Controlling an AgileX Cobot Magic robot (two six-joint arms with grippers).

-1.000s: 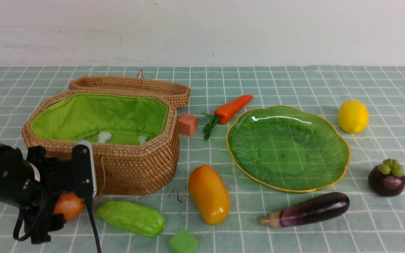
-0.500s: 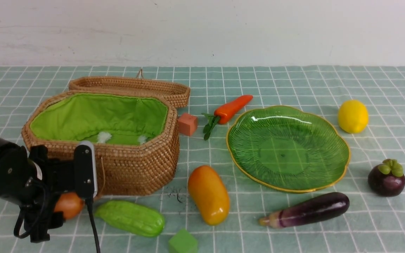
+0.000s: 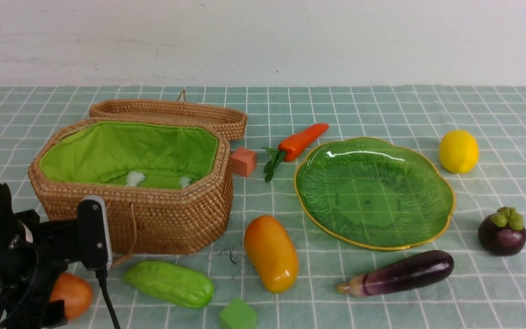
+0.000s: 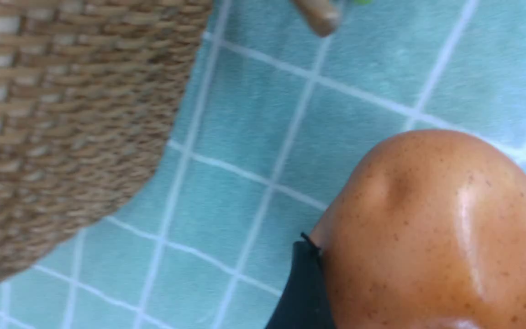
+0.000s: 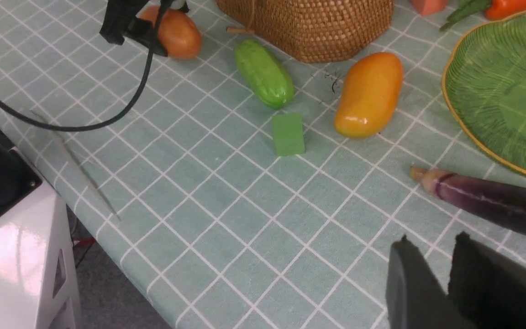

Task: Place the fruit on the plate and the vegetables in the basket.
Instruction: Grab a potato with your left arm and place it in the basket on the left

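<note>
My left gripper is at the near left, in front of the wicker basket, shut on the orange-brown potato. In the left wrist view the potato fills the space between the jaws, with one dark finger pressed to its side. The bumpy green gourd, the mango and the purple eggplant lie along the front. The green plate holds nothing. Around it are the carrot, lemon and mangosteen. My right gripper hovers near the eggplant, slightly open and holding nothing.
The basket's lid lies open behind it. An orange cube sits beside the basket and a green cube at the front edge. The left arm's black cable trails over the cloth, near the table's edge and a white stand.
My left gripper has moved away from the basket's front, to the left and toward me, and the potato has gone with it. Everything else lies as before.
</note>
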